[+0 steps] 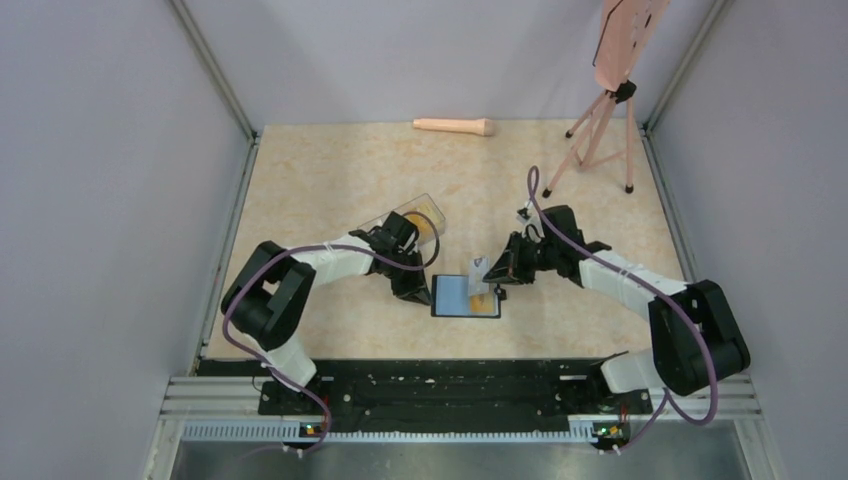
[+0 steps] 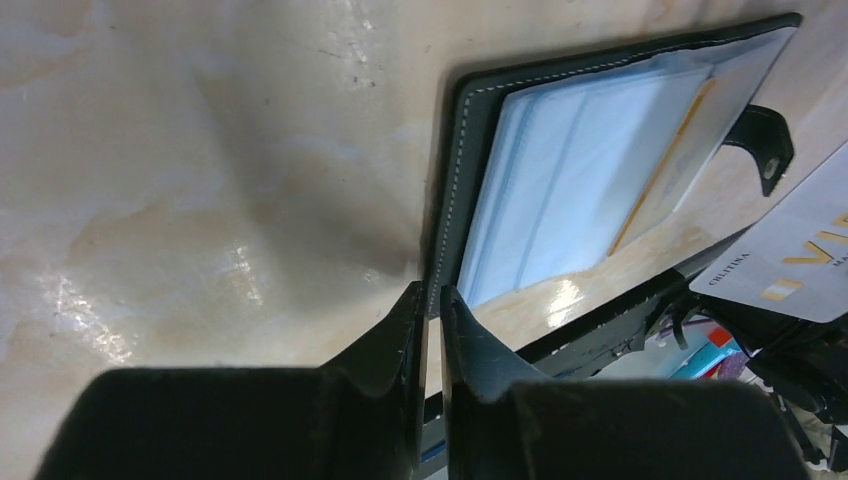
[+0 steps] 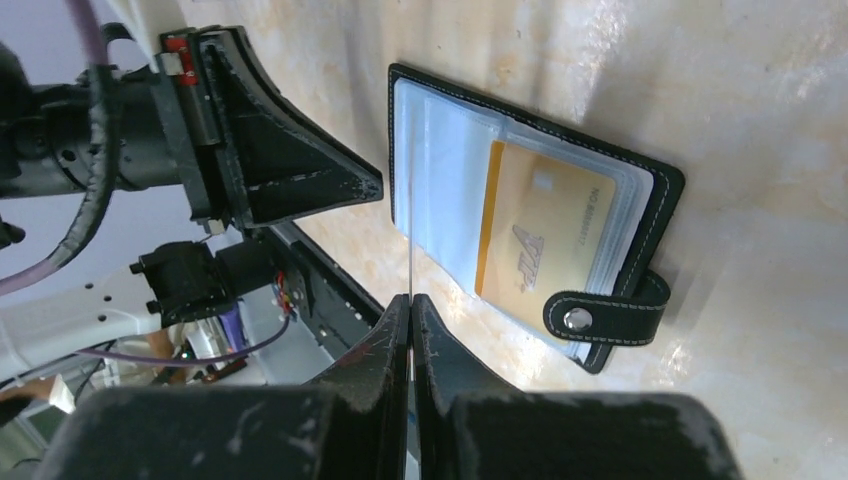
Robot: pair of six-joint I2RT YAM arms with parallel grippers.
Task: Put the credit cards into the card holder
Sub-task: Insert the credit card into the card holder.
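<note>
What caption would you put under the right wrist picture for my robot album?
Right gripper pinches a thin grey-white plastic card edge-on over the open black folding card holder.

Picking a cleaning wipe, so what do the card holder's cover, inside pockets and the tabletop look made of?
Card holder cover: black leather or imitation, matte, white stitched edge. Inside pockets: thin clear plastic, glossy, yellow card showing through. Tabletop: hard, polished marble-look surface, bright glare; stone or laminate unclear.
</note>
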